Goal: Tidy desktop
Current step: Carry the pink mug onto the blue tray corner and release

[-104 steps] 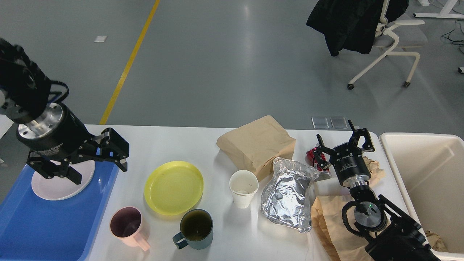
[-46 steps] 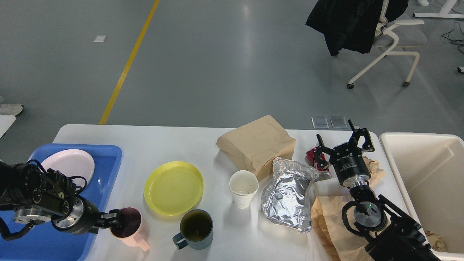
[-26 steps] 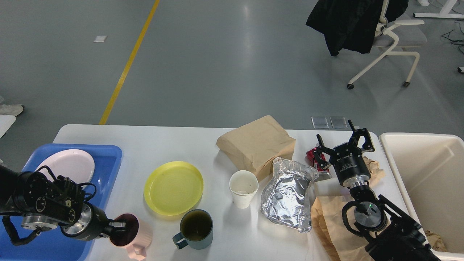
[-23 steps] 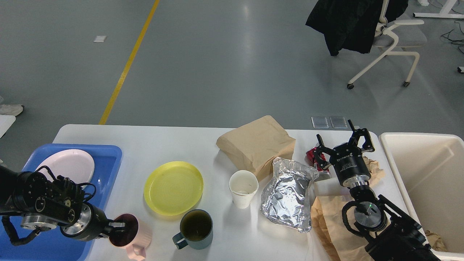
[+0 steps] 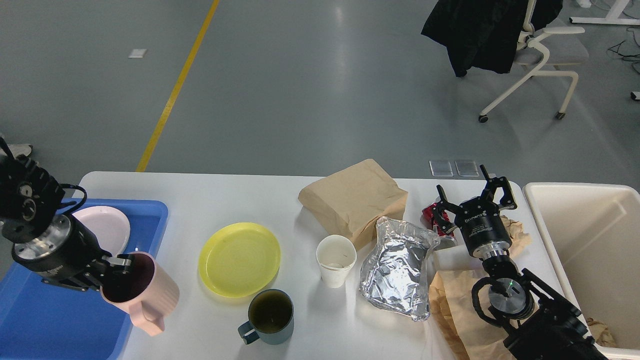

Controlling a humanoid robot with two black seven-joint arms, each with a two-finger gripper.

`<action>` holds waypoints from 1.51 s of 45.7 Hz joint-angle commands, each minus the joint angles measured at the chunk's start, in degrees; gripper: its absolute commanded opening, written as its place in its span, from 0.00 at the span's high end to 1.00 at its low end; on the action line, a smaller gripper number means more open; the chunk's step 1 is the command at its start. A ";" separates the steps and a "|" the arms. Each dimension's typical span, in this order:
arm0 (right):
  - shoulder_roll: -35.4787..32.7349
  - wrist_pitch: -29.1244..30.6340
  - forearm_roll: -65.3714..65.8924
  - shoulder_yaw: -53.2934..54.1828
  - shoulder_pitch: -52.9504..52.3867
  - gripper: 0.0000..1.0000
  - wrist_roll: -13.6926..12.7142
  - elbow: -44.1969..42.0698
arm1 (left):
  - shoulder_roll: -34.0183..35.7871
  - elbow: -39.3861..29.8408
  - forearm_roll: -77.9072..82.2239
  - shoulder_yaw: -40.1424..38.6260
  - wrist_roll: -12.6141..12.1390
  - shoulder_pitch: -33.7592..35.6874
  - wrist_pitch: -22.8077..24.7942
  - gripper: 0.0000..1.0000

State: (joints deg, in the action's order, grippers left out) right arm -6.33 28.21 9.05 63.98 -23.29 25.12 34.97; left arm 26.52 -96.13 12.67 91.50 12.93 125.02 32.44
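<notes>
- Desktop (image 5: 210, 200): wide, white, matte, rounded corners, spanning the lower half of the view; cluttered from the middle to the right.
- Bin (image 5: 590, 240): cream, at the right end; crumpled paper in its near corner.
- Tray (image 5: 45, 320): blue, at the left end; white plate (image 5: 102, 230) inside at the back.
- Paper bag (image 5: 355, 200), foil pouch (image 5: 397, 267), brown paper (image 5: 457, 310): rubbish right of centre, untouched.
- Yellow plate (image 5: 240, 258), dark mug (image 5: 270, 312), paper cup (image 5: 336, 259): crockery left on the near middle.
- Pink mug (image 5: 147, 292): just changed — a second ago standing near the front edge, now lifted clear and tilted over the tray's right rim.
- Left gripper (image 5: 117, 270): clamped on the pink mug's rim, one finger inside, one outside.
- Right gripper (image 5: 472, 197): fingers spread wide, empty, beside a red can (image 5: 432, 215); unmoved over the frames.
- Meaning for the task, as judged: one cup nearly sorted into the tray; lowering and release next, with tilt a tipping risk; most clearing ahead.
</notes>
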 commanded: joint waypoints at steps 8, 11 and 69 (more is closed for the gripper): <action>0.00 0.00 0.00 0.00 0.00 0.00 0.02 0.01 | -3.05 -4.85 -0.89 7.37 1.66 20.35 11.59 1.00; 0.00 0.00 0.00 0.00 0.00 0.00 0.02 0.01 | -3.58 -4.77 -0.89 8.78 1.75 21.06 11.95 1.00; 0.00 0.00 0.00 0.00 0.00 0.00 0.02 0.01 | 24.37 69.06 24.51 -41.67 9.22 -66.57 5.26 1.00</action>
State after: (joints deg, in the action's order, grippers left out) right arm -6.33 28.21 9.05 63.98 -23.29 25.12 35.02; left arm 51.36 -28.15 37.30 49.96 20.50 59.67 38.05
